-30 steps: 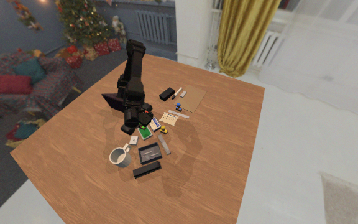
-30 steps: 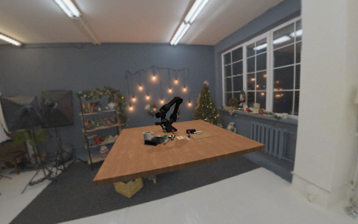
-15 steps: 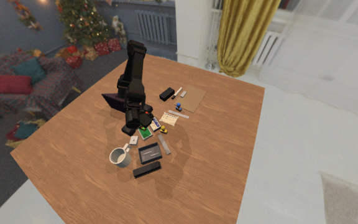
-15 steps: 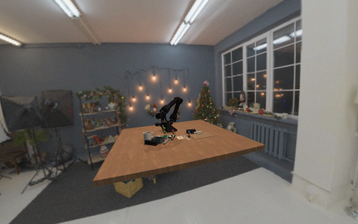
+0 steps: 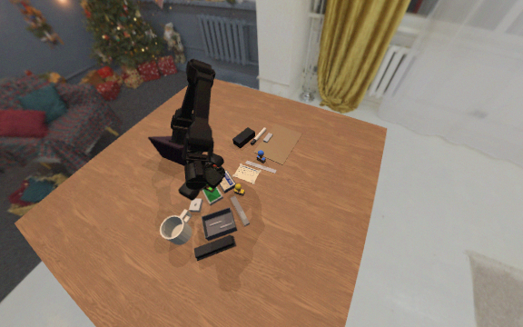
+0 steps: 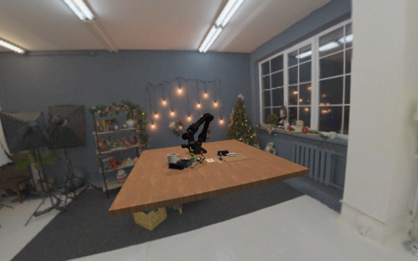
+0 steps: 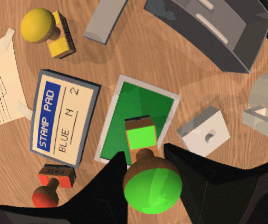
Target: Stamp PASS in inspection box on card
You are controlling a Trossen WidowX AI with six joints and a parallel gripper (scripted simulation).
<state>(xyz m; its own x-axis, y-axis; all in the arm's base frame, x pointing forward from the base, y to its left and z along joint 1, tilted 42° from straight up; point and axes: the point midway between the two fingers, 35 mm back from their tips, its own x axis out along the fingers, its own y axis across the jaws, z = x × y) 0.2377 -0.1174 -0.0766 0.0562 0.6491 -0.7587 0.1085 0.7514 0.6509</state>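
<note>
Wood-grained tabletop (image 5: pixel 307 213) (image 6: pixel 209 181) (image 7: pixel 150 55) underlies your work area. Nearest the wrist view, your gripper (image 5: pixel 202 183) (image 7: pixel 143 153) is clamped on the green-knobbed stamp (image 7: pixel 152 187), positioned over the green pad (image 5: pixel 212 195) (image 7: pixel 135 107). Beyond lie the "STAMP PAD" lid (image 5: pixel 227 182) (image 7: pixel 65 117) and taped card (image 5: pixel 247 173) (image 7: pixel 7 82).

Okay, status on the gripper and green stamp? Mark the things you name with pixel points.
Gripper (image 5: pixel 204 188) (image 7: pixel 143 153) shut on green stamp (image 7: pixel 152 187). Stamp over green pad (image 5: pixel 212 195) (image 7: pixel 160 107). Nothing visibly between them.

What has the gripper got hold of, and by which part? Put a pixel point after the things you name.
The gripper (image 7: pixel 143 153) (image 5: pixel 212 179) holds the green stamp (image 7: pixel 153 190), fingers either side of its handle; the exact contact spots are hidden.
</note>
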